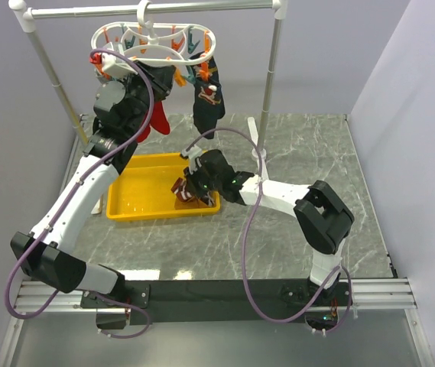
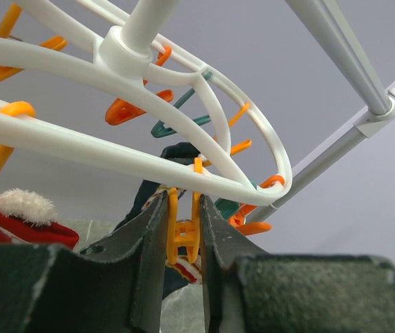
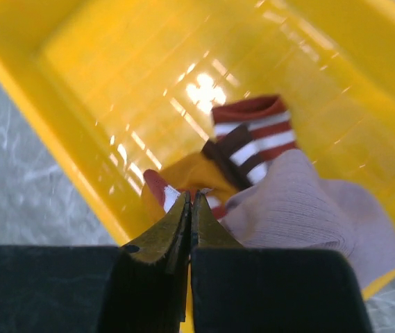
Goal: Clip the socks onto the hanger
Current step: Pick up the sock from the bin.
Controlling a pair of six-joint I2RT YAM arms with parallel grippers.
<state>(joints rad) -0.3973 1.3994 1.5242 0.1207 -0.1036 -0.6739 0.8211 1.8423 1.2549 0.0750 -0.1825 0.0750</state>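
no readable text, no labels, no brand marks, no numbers anywhere

Hanger (image 1: 147,34) hooked on rail (image 1: 202,7) at back, tray (image 1: 137,197) on table (image 1: 301,153) before it, socks (image 3: 287,208) in tray's right end

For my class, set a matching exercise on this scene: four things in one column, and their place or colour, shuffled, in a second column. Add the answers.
1 left end effector
2 right end effector
3 dark sock
4 tray

A yellow
B hanging from the hanger
C closed on an orange clothespin
D in the tray, at the sock pile

Pairs: 1-C, 2-D, 3-B, 4-A
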